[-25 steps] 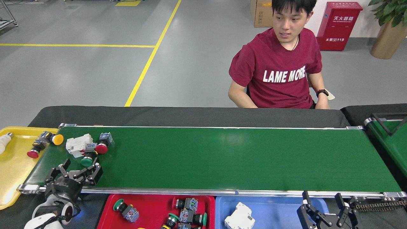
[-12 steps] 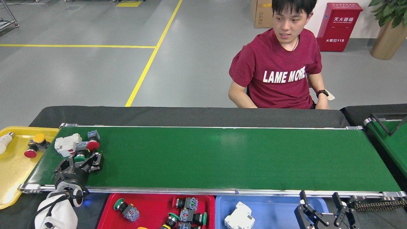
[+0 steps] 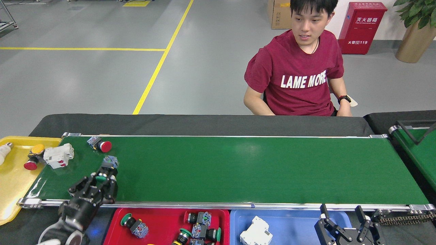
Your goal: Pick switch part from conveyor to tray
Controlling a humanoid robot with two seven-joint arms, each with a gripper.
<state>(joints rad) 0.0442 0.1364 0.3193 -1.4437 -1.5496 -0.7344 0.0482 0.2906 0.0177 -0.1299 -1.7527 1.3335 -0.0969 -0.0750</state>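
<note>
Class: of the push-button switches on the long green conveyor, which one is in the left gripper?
The green-capped switch, between the left gripper fingers; the red-capped switch lies free near the far rail.

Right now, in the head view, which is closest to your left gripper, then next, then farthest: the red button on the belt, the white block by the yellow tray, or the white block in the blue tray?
From the left gripper:
1. Red button, up the belt near its far rail.
2. White block, at the belt's left end by the yellow tray.
3. White block in the blue tray, far to the right.
</note>
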